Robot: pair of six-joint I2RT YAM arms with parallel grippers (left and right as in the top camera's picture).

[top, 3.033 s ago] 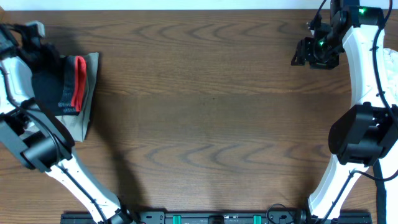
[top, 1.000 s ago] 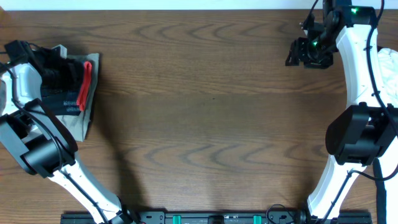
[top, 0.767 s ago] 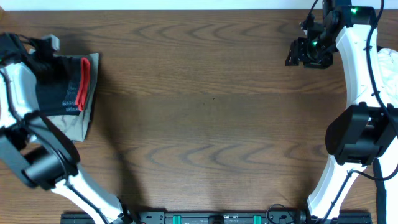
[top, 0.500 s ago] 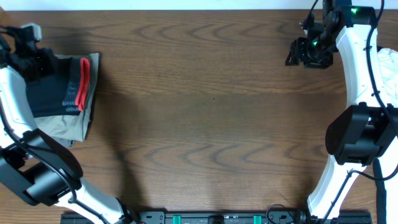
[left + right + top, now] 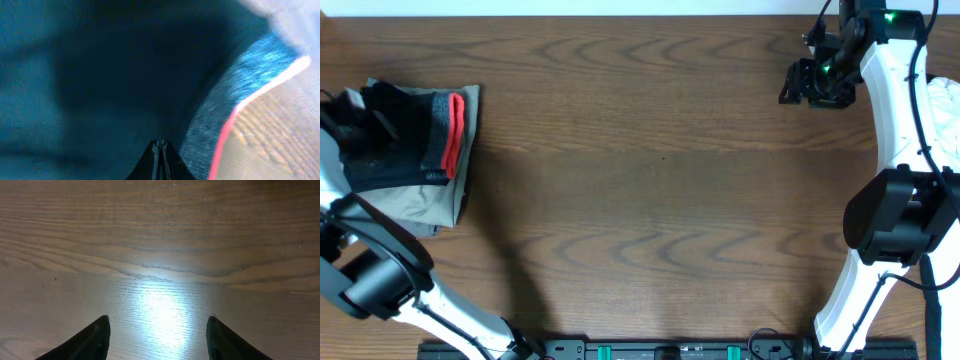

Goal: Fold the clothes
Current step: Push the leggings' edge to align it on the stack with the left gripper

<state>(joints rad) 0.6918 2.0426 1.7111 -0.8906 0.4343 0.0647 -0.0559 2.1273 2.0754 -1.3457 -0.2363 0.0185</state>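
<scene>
At the left edge of the table (image 5: 660, 180), the black pants (image 5: 405, 135) lie atop tan trousers (image 5: 432, 205); the left gripper (image 5: 161, 150), jaws shut, sits close over their dark cloth, any pinch unconfirmed. At the far right, the right gripper (image 5: 157, 322) stands apart and empty over wood. The pants look already folded and can probably stay on the stack.

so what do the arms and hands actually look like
Both are white curved links with chunky black joint housings: left arm, right arm. Thin black cables run along them, and small green lights glow near the right hand. Each hand has two dark, tapered fingers.
</scene>
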